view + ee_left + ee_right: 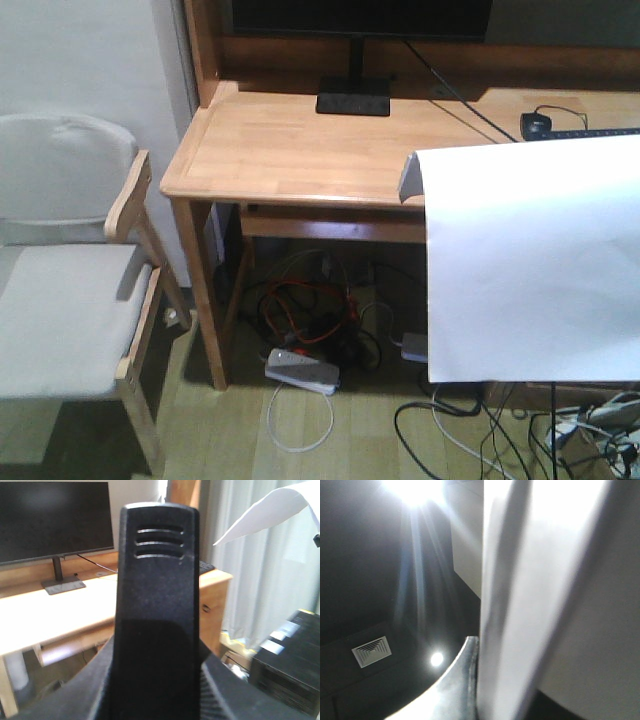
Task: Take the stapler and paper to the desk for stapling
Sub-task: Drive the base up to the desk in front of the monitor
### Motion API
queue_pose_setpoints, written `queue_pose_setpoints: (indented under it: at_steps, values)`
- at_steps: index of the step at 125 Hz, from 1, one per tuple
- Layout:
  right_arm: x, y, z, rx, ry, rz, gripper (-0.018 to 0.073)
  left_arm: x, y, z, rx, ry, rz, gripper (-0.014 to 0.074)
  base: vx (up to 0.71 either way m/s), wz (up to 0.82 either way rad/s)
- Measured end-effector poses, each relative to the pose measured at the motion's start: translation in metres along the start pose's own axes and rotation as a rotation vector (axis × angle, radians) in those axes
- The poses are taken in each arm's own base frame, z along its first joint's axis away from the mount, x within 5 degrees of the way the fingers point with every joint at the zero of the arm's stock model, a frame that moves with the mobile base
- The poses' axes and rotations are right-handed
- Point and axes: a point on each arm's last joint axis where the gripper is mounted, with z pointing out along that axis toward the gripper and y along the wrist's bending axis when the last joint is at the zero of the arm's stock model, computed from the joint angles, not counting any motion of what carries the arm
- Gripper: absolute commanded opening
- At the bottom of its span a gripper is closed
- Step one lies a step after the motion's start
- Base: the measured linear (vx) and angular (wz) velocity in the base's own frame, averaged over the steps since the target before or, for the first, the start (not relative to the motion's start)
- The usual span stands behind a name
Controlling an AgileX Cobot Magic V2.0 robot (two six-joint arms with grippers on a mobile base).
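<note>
front view, paper: the paper (530,260) hangs in the air at the right with its top edge curled over. it is in front of the desk's near edge, not on it.
front view, desk: the desk (300,150) shows bare wood left of the monitor stand (352,100). a black mouse (536,125) sits at the far right.
left wrist view, stapler: the stapler (157,605) stands upright and fills the middle, grooved end up. it is short of the desk, not resting on it.
left wrist view, grip: my left gripper (157,700) looks closed around its lower body, but the fingertips are hidden.
right wrist view, paper: it is seen edge-on, white and blurred, rising toward a ceiling lamp (412,490).
right wrist view, grip: my right gripper (470,690) shows one curved finger against the sheet. i judge it pinched closed on the paper, since the sheet hangs aloft.
doing it well: carry both over the bare wood and lower the sheet flat first, away from the mouse. then set the stapler beside it, not on it.
</note>
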Motion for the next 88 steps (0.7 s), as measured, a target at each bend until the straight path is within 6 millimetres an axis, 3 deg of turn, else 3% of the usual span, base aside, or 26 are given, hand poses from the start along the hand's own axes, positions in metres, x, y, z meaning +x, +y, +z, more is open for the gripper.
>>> queue_pose_setpoints:
  at_steps: [88]
  values:
    - [0.0,0.0,0.0,0.0,0.0,0.0,-0.0007,0.0,0.0,0.0,0.0,0.0,0.0,-0.0006,0.41,-0.09]
